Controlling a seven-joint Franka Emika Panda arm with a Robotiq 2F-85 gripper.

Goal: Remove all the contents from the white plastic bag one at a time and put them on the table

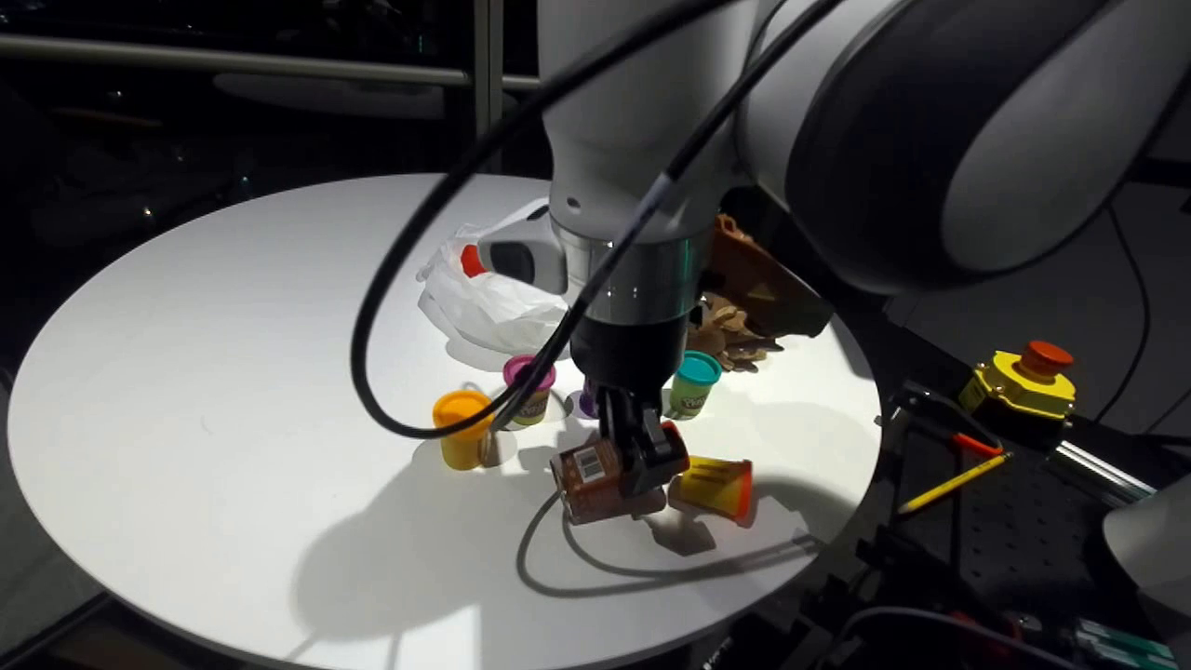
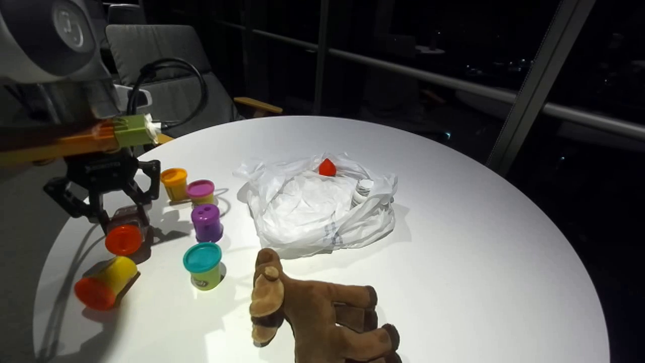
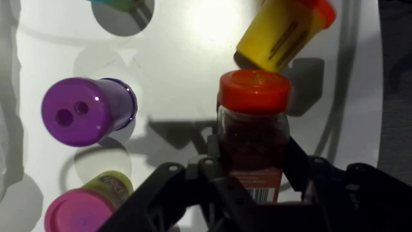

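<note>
- Gripping the jar [image 3: 254,135] in the end effector [image 2: 124,222], narrowed on both sides of the glass; held roughly sideways, with the red lid [image 3: 255,91] aimed toward the yellow tub [image 3: 283,33].
- Hanging low by the counter [image 2: 478,242], probably ready for setting down; unable to tell contact from a slight gap.
- Lower gently until supported along the whole side, or stand upright first if wrist reach allows; then part the jaws slowly, guarding against a roll.
- Keep the lid off the yellow tub, tipped on its side just beyond the jar and likely to roll at a nudge.
- Mind the purple pot [image 3: 93,111], teal tub [image 2: 203,266], pink tub [image 2: 200,190] and orange tub [image 2: 174,184], all upright nearby: allow for the spread of the jaws, then rise straight up before turning.
- Looking farther, past these, to the bag [image 2: 312,212]: crumpled, well apart from the jar, with a red thing [image 2: 327,167] and a white ribbed thing [image 2: 363,190] showing among the folds; by judgement, not yet emptied.
- Plan the next approach to avoid the brown toy [image 2: 315,312], lying by the bag; unable to tell if touching.
</note>
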